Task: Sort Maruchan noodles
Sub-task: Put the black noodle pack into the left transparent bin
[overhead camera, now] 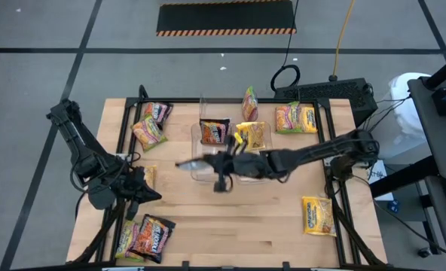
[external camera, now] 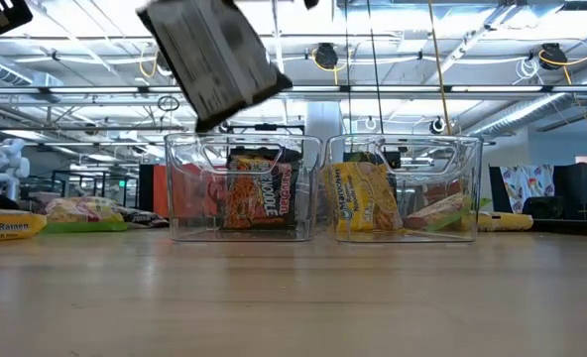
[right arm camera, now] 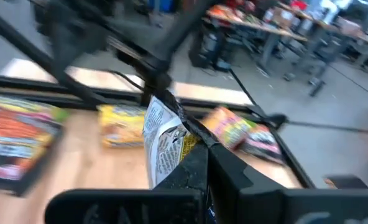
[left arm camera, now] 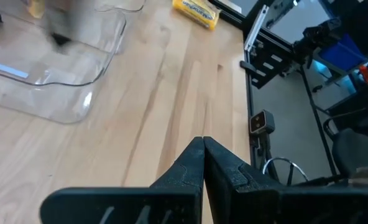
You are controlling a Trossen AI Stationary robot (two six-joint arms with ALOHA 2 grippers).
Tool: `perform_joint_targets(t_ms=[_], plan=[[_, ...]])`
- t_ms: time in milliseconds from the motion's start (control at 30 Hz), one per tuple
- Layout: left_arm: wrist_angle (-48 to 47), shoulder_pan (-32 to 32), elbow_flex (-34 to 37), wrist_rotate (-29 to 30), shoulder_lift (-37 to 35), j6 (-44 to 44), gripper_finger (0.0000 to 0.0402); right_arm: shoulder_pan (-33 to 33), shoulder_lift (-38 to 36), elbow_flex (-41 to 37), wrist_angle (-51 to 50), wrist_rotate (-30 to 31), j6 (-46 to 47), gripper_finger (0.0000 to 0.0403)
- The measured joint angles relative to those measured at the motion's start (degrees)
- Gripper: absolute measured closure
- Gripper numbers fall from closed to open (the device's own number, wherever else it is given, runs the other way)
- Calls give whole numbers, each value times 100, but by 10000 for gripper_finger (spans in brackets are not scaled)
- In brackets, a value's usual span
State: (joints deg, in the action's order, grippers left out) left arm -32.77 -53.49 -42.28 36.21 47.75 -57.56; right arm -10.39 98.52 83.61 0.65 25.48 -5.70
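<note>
Wooden tabletop point(overhead camera: 230, 218) fills the scene, with two clear plastic bins point(external camera: 244, 188) side by side at its centre. Sorting looks partly done: one bin holds a dark orange Maruchan packet point(external camera: 259, 193), the other a yellow packet point(external camera: 365, 198), while several loose packets point(overhead camera: 317, 214) lie scattered near the table's edges. Right gripper point(right arm camera: 193, 155) is clamped on a packet point(right arm camera: 165, 146), pale back showing, held above the bins. Left gripper point(left arm camera: 202, 146) waits closed and empty at the left.
</note>
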Motion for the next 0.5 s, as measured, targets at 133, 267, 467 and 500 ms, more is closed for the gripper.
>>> perform_joint_targets(t_ms=[133, 267, 467, 500], plan=[[0, 0, 0, 40, 0, -74, 394, 425, 0, 0, -240, -313, 3, 403], [-1, 0, 0, 46, 0, -157, 394, 790, 0, -175, -221, -376, 27, 403], [-2, 11, 0, 185, 0, -260, 394, 1343, 0, -621, -139, -1219, 507, 403], [0, 11, 0, 188, 0, -273, 394, 1405, 0, -726, -66, -1234, 521, 403]])
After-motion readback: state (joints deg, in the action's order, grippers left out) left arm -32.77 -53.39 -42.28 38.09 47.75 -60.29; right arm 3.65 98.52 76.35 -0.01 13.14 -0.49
